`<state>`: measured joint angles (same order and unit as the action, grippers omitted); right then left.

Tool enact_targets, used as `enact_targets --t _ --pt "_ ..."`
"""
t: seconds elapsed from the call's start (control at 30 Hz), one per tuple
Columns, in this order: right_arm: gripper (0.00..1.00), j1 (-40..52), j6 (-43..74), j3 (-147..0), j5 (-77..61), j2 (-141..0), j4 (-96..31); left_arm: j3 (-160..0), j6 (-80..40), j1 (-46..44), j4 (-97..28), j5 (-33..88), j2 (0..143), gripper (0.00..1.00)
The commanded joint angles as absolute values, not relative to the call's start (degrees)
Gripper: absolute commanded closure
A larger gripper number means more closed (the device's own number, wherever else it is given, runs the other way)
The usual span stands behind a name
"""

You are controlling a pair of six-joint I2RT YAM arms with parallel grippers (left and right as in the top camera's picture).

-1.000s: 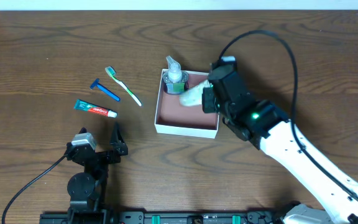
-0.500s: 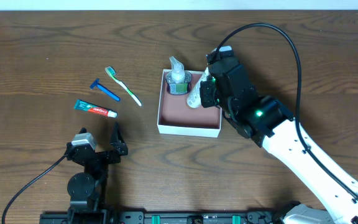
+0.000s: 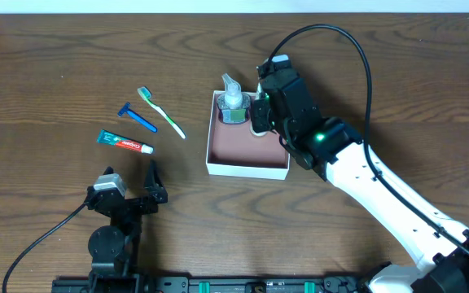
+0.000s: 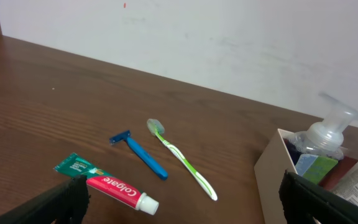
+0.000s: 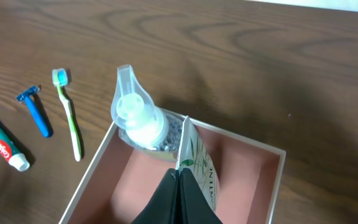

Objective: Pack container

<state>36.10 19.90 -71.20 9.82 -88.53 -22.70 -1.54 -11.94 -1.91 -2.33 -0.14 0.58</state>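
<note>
The container (image 3: 244, 153) sits mid-bench (image 3: 47, 73), with a pump bottle (image 3: 233, 102) in its far left corner. The right tool (image 5: 178, 178) is pinched tight on a packet (image 5: 199, 167), held on edge inside the container just beside the pump bottle. The left tool (image 3: 131, 181) is spread wide and holds nothing, near the toothpaste (image 3: 125, 143).

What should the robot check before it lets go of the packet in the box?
1. White green-printed packet inside the square white-walled box: ok.
2. Right gripper shut on packet: ok.
3. Packet resting on box floor: cannot tell.
4. Clear pump bottle upright in the corner: ok.
5. Green toothbrush, blue razor, red toothpaste tube packed: not ok, on the wooden table.
6. Left gripper open, empty: ok.
</note>
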Motion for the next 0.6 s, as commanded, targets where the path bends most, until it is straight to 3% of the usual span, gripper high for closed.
enact_targets --t 0.0,0.57 --pt "0.99 34.9 18.6 -73.1 10.0 -88.8 -21.7 -0.2 -11.4 -1.7 -4.2 -0.7 0.3 0.02" --pt "0.99 31.2 16.8 -73.2 9.1 -89.2 -18.7 -0.2 -11.4 -1.7 -4.2 -0.7 0.3 0.02"
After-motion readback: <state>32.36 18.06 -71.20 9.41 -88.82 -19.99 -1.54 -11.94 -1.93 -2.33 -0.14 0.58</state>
